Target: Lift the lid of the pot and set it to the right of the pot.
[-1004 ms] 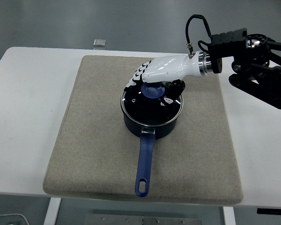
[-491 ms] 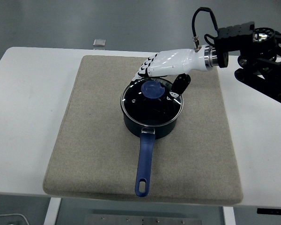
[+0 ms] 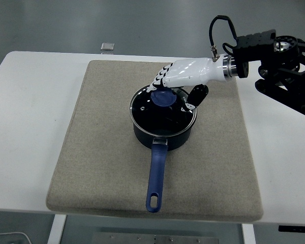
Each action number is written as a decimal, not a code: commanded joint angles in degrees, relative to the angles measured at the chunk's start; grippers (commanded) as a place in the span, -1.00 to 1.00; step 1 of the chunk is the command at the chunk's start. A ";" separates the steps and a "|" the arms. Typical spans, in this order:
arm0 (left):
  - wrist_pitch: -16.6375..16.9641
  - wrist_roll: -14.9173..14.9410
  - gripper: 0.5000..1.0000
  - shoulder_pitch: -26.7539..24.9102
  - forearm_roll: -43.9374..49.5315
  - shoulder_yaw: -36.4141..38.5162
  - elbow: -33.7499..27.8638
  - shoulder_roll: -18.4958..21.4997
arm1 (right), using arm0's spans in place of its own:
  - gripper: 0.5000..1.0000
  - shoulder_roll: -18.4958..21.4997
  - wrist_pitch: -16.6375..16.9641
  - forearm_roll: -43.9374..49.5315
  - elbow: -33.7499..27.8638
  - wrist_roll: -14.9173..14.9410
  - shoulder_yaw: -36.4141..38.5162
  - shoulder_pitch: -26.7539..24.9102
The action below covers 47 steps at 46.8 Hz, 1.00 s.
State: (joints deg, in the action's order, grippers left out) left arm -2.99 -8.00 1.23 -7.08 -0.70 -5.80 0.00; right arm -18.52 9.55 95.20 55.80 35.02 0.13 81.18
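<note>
Dark blue pot (image 3: 162, 133) with long blue handle mid-frame on grey mat (image 3: 101, 147), round glass lid (image 3: 163, 108) on; white right hand (image 3: 179, 84) above blue knob (image 3: 163, 98), fingers loose, holding nothing

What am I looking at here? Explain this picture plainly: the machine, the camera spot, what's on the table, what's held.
One picture, taken from a camera high on a humanoid robot, looking down over a white table. A beige mat lies on it. On the mat stands a dark pot with a long blue handle pointing toward the camera, covered by a glass lid with a blue knob. The robot's right hand, white with black joints, hovers over the knob; whether it grips is unclear. The lid sits on the pot. A small object lies at the far edge.
</note>
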 commanded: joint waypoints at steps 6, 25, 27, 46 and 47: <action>0.00 0.00 1.00 0.00 0.05 0.00 0.00 0.00 | 0.56 -0.03 -0.05 -0.01 -0.08 -0.02 0.05 0.21; 0.00 0.00 1.00 0.00 -0.03 0.00 0.00 0.00 | 0.30 0.33 -0.05 -0.10 -0.08 -0.02 -0.04 -0.50; 0.00 0.00 1.00 0.00 -0.03 0.00 0.00 0.00 | 0.30 0.33 0.03 -0.19 -0.08 -0.02 -0.04 -0.59; 0.00 0.00 1.00 0.00 0.05 0.00 0.00 0.00 | -0.21 0.94 0.03 -0.54 0.01 -0.02 0.05 -0.15; 0.00 0.00 1.00 0.00 -0.03 0.00 0.00 0.00 | -0.29 0.94 0.03 -0.54 0.01 -0.02 0.05 -0.23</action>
State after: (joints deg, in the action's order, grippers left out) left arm -2.99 -8.00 1.23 -7.08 -0.70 -5.79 0.00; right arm -17.57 9.65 94.66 55.79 35.00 0.18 80.97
